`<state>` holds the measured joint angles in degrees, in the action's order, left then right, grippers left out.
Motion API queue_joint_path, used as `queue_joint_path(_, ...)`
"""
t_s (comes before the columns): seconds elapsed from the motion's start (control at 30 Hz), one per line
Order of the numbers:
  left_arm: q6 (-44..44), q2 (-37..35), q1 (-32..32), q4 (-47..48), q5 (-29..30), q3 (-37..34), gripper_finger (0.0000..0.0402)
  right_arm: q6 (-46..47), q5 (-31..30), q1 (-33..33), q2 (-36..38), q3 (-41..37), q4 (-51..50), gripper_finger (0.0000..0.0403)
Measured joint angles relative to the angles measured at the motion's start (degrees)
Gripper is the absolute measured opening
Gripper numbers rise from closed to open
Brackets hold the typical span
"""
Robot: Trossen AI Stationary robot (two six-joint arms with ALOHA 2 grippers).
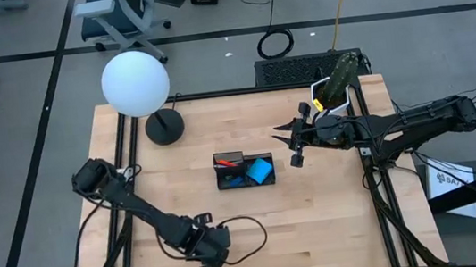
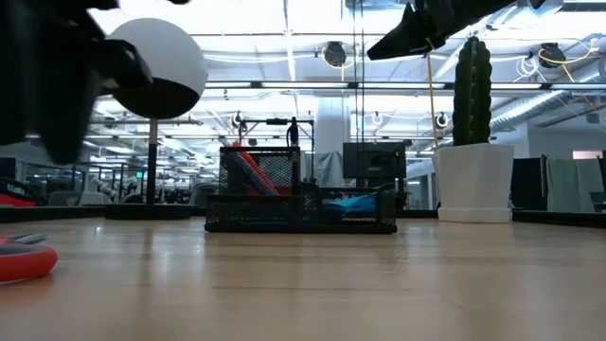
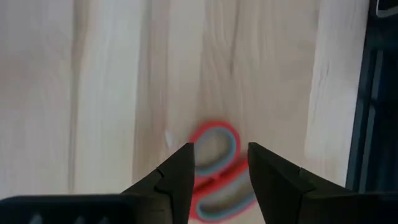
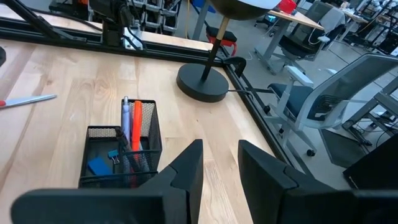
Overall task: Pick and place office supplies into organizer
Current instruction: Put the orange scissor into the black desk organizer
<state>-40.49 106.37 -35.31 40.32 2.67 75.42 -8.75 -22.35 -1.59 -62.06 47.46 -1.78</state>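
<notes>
The black mesh organizer [image 1: 244, 169] stands mid-table, holding a blue note pad [image 1: 261, 170] and red and blue pens [image 4: 132, 127]. The red-handled scissors [image 3: 214, 126] lie flat on the wood near the table's front left; their handle [image 2: 24, 262] and blade [image 4: 28, 99] show. My left gripper [image 3: 221, 149] hovers open above the handle loops, pointing steeply down, and hides them in the high view [image 1: 209, 261]. My right gripper [image 1: 285, 140] hangs open and empty above the table, right of the organizer.
A white globe lamp [image 1: 135, 82] on a round black base [image 1: 163, 126] stands at the far left. A potted cactus [image 2: 473, 133] stands at the far right corner. Black frame rails [image 1: 124, 155] run along the table's sides. Bare wood lies in front of the organizer.
</notes>
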Motion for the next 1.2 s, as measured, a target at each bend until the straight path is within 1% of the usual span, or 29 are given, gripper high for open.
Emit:
queue_joint_path(0.13,1.50,0.00,-0.75,1.50,-0.67,0.00,0.0154,-0.05,0.00,0.00,0.00,0.00,-0.01,0.0091)
queue_joint_path(0.27,1.84,0.13,-0.41,2.16,0.27,0.00,0.0154,0.10,0.00,-0.01,0.00,0.00,0.00,0.0091)
queue_joint_path(0.43,3.81,2.24,0.39,1.41,0.30,0.00,0.0154,0.13,0.00,0.00,0.00,0.00,0.00,0.0091)
queue_joint_path(0.53,5.98,4.68,0.91,0.32,-1.52,0.00,0.0154,0.12,0.00,-0.01,0.00,0.00,0.00,0.0091)
queue_joint_path(0.63,6.30,7.28,1.38,-0.53,-4.52,0.00,0.0154,0.12,0.00,-0.01,0.00,0.00,0.00,0.0091)
queue_joint_path(0.7,6.67,8.33,1.66,-0.43,-5.42,0.18,0.0154,0.13,0.00,0.00,0.00,0.00,0.00,0.0091)
queue_joint_path(0.83,7.16,9.99,1.71,-0.27,-4.23,0.34,0.0154,0.13,0.00,0.00,0.00,0.00,0.00,0.0091)
queue_joint_path(0.97,7.23,10.21,1.85,-0.30,-3.70,0.28,0.0154,0.13,0.00,0.00,0.00,0.00,0.00,0.0091)
queue_joint_path(1.07,7.21,10.27,1.76,-0.31,-2.51,0.24,0.0144,0.13,0.00,0.00,0.00,0.00,0.00,0.0091)
queue_joint_path(1.2,7.21,10.29,1.86,-0.21,-2.52,0.17,0.0109,0.13,0.00,0.00,0.00,0.00,0.00,0.0091)
